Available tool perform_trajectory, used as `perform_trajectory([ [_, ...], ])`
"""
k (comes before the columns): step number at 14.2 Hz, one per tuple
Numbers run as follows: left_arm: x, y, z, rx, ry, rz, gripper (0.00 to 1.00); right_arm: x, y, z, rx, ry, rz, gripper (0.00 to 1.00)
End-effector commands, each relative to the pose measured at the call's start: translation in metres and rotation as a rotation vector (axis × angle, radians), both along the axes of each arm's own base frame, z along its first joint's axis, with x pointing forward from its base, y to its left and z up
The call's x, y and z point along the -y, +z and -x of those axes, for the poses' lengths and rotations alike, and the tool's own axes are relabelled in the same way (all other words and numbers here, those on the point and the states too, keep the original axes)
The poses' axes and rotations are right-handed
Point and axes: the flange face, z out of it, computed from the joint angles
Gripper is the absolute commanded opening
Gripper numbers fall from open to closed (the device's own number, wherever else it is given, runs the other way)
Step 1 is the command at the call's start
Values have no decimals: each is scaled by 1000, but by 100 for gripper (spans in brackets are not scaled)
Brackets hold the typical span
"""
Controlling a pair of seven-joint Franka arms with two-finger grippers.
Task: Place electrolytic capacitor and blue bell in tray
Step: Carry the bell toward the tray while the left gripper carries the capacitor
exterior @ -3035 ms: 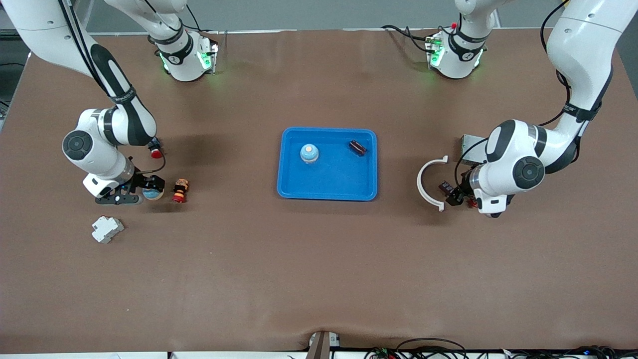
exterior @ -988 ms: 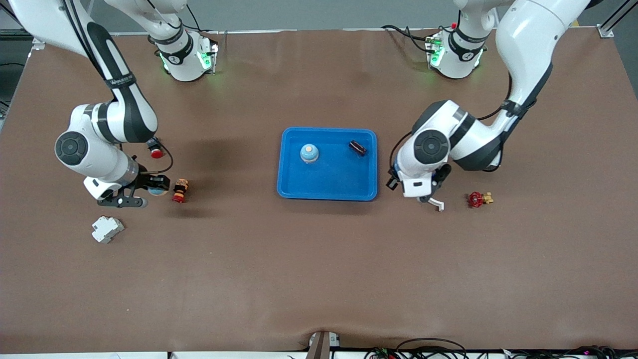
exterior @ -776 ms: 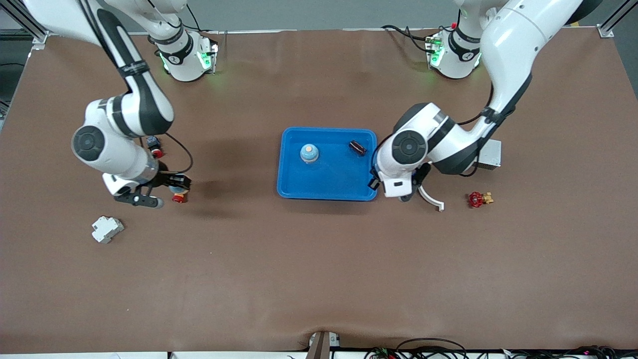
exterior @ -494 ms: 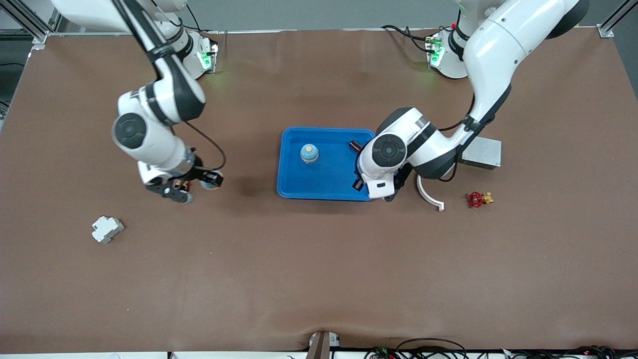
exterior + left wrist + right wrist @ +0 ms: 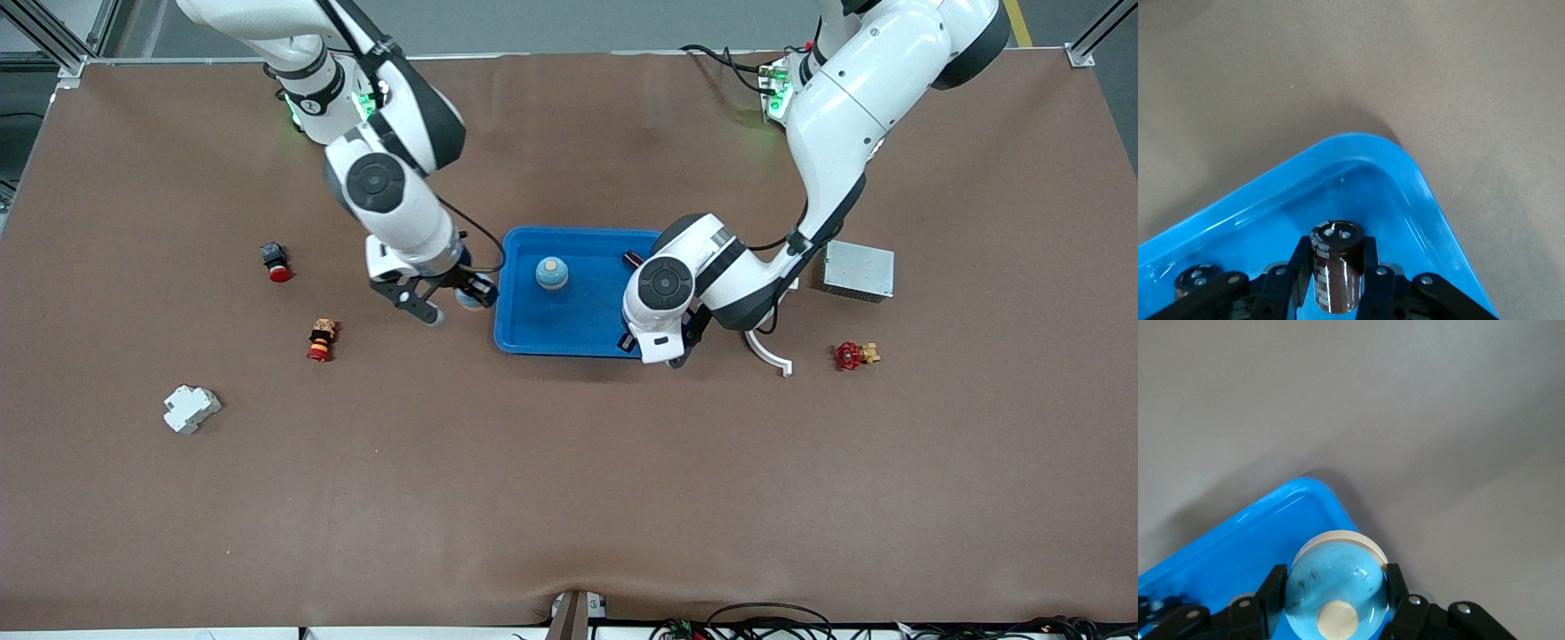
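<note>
**Two arms, two parts held at the tray**

Two blue bells show: one stands in the bright blue tray (image 5: 578,333), bell in tray (image 5: 552,273) toward the robots' bases, and the second, held blue bell (image 5: 1336,579), is clamped between the fingers of the right gripper (image 5: 1335,603). In the front view that right gripper (image 5: 449,298) hangs over the table just beside the tray's rim on the right arm's end, with the bell (image 5: 468,298) at its tip. The right wrist view shows a rounded corner of the tray (image 5: 1271,520) under the bell.

Two electrolytic capacitors show as well. The left gripper (image 5: 1335,283) is closed on one, held capacitor (image 5: 1335,267), a dark brown cylinder gripped upright-ish over a corner of the tray (image 5: 1418,193). The second capacitor (image 5: 1198,279) lies in the tray beside the gripper's fingers; in the front view only a small dark end of it (image 5: 632,259) peeks out by the left arm's wrist. The left gripper itself is mostly hidden under that wrist in the front view, at the tray's edge on the left arm's end.

Six loose things lie on the brown table: one grey metal box (image 5: 857,270), one white curved bracket (image 5: 769,353), one red valve handle (image 5: 852,356), one red push button (image 5: 275,260), one red and black switch (image 5: 320,339), one white breaker-like block (image 5: 190,408)
</note>
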Motion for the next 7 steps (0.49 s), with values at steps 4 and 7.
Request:
perform_trajectory([
  [4, -4, 26, -16, 59, 51, -3, 100, -72, -49, 18, 7, -107, 31, 0],
  [7, -9, 59, -24, 104, 54, -4, 100, -99, -71, 17, -4, -149, 56, 0],
])
